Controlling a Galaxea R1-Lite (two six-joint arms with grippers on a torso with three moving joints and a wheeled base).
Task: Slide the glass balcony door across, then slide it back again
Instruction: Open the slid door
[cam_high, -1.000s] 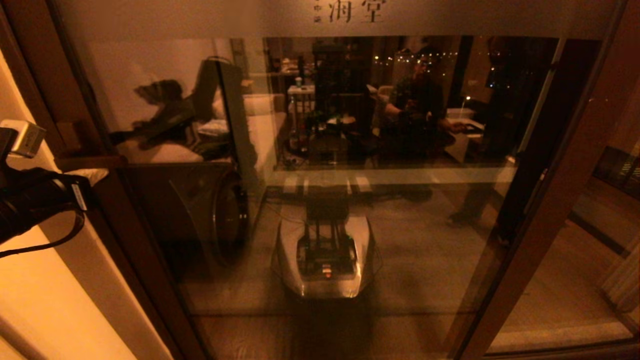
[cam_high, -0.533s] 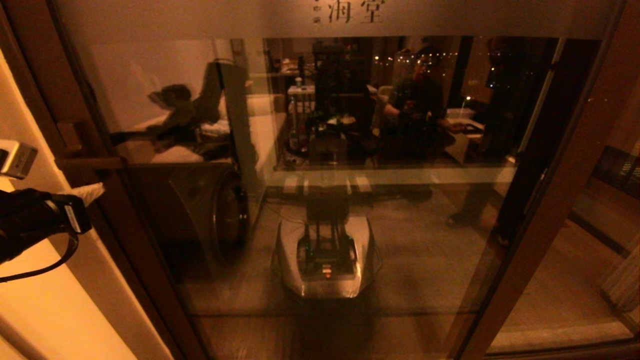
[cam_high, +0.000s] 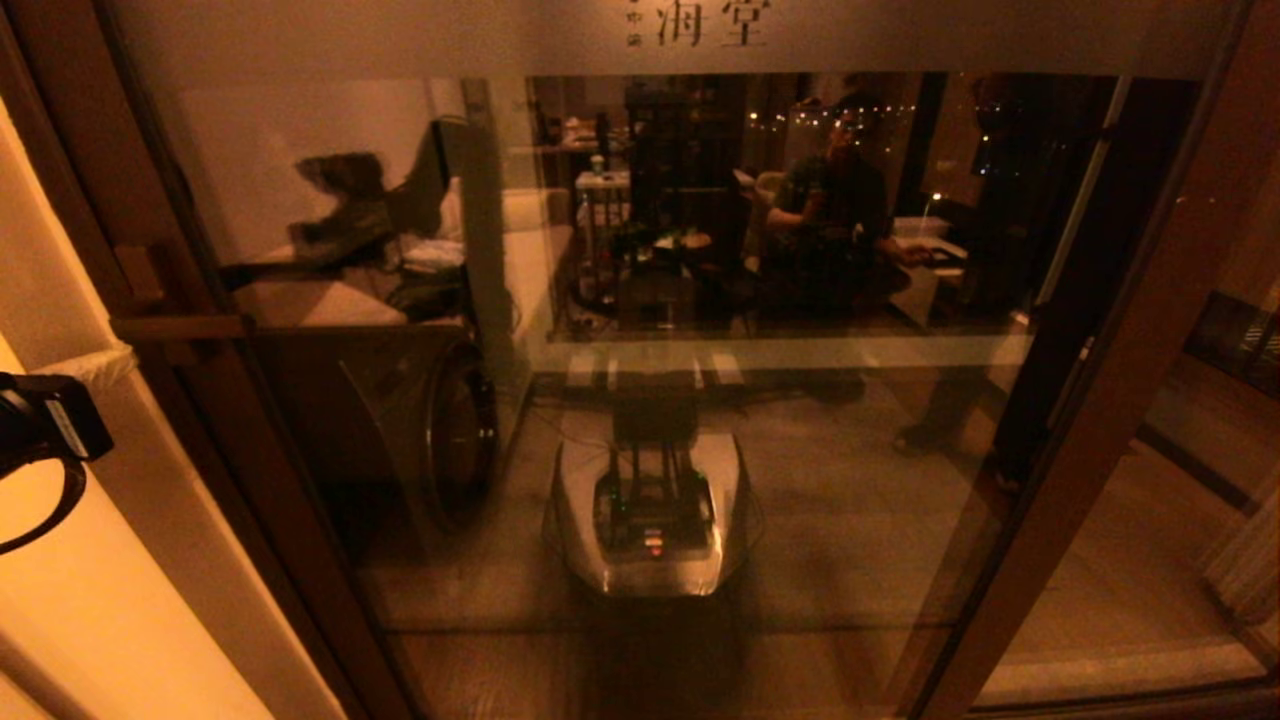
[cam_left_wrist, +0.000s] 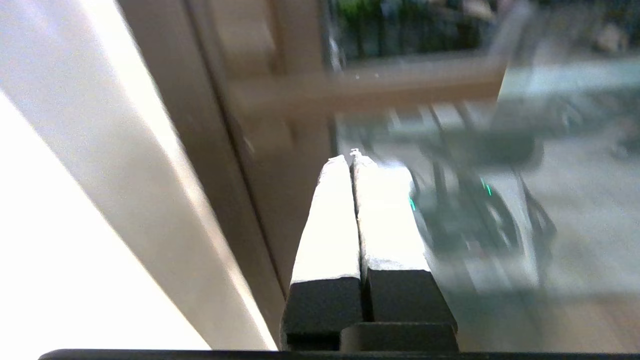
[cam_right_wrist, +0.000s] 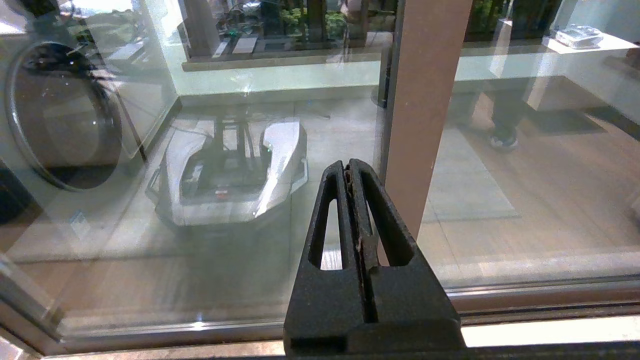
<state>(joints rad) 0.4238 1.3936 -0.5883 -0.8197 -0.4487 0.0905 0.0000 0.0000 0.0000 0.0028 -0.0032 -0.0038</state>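
Cream wall (cam_high: 60, 600) borders the glass balcony door (cam_high: 700, 450); the left gripper (cam_left_wrist: 351, 159), fingers together, sits below its handle (cam_high: 180, 327). Only its wrist view shows the right gripper (cam_right_wrist: 349, 165), fingers together.

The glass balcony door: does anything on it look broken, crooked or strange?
Nothing stands out. The glass balcony door looks whole, with only room reflections in its pane; its wooden pull handle sits level. The left gripper, shut, is off the handle.

We face the glass door (cam_high: 700, 400), which fills the middle of the scene. Its wooden handle (cam_high: 180, 327) sits on its left frame, with the wall (cam_high: 60, 600) further left. Our left gripper (cam_high: 95, 362) hangs near that wall, just below the handle.
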